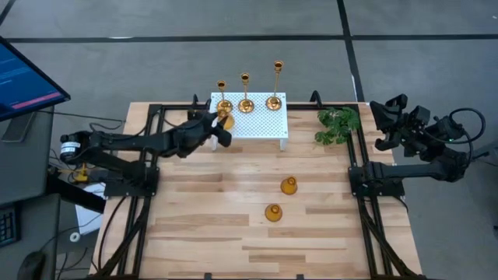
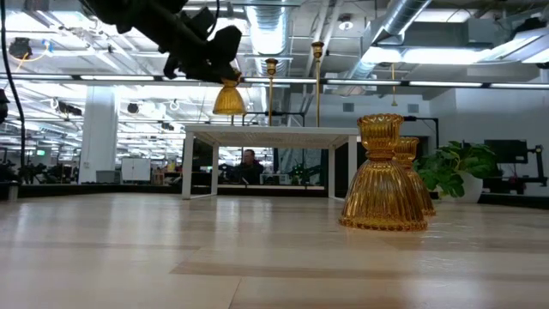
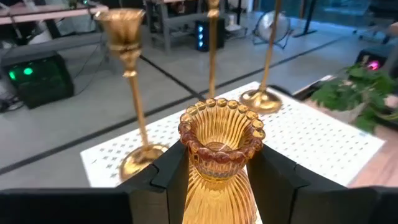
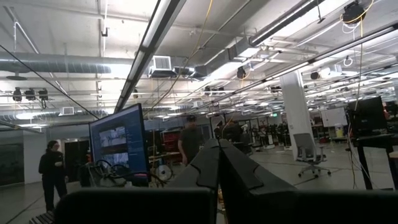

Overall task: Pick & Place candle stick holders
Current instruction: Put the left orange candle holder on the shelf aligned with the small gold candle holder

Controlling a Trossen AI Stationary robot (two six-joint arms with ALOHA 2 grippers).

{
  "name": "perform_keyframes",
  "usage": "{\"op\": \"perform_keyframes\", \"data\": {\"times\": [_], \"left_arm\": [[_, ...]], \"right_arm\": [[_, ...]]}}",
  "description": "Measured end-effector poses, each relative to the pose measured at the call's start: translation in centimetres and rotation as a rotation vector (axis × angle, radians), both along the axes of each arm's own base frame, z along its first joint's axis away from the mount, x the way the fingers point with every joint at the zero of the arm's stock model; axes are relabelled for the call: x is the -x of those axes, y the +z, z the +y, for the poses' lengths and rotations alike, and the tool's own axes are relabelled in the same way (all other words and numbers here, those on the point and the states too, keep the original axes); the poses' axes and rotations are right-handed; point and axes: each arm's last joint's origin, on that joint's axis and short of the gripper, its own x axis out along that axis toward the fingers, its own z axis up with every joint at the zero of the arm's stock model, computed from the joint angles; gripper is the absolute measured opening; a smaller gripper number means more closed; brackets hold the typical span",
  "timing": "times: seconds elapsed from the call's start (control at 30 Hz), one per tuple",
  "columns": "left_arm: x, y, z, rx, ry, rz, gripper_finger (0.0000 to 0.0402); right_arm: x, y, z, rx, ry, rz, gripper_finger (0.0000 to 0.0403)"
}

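My left gripper (image 1: 220,121) is shut on a short bulbous amber candle stick holder (image 3: 221,134) over the near-left corner of the white perforated stand (image 1: 261,124). Three slim gold candlesticks (image 1: 246,99) of differing heights stand on their round bases along the stand's far edge. Two more bulbous amber holders (image 1: 289,185) (image 1: 273,212) rest on their wide bases on the wooden table, right of centre. My right gripper (image 4: 217,168) is shut and empty, raised beyond the table's right edge. My left gripper pinches the holder's ribbed upper part (image 3: 196,165), just under its beaded rim, between its two fingers (image 3: 168,171), one on each side. The fingers come slanting down from the table's left. The holder is upright, its bell-shaped base (image 2: 229,99) hanging clear above the stand's top.
A green plant (image 1: 338,124) sits at the table's far right, beside the stand. Black frame rails (image 1: 152,155) run along the table's left and right sides. A monitor (image 1: 23,78) stands off the left edge. People show in the room behind.
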Motion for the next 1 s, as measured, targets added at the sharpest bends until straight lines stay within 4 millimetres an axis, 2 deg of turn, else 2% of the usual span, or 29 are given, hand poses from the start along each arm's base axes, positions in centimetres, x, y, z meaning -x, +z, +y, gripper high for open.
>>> {"op": "perform_keyframes", "data": {"times": [0.17,0.37,1.0], "left_arm": [[0.3,-0.7,0.8,0.021,0.035,0.062,0.0140],[0.5,-0.7,1.9,0.057,0.036,0.025,0.0140],[-0.2,-1.6,1.8,0.101,-0.008,0.058,0.0141]], "right_arm": [[0.0,0.0,0.0,0.002,-0.001,0.002,0.0000],[0.0,0.0,0.0,0.002,-0.001,0.001,0.0000],[0.0,0.0,0.0,0.003,-0.001,0.001,0.0000]]}}
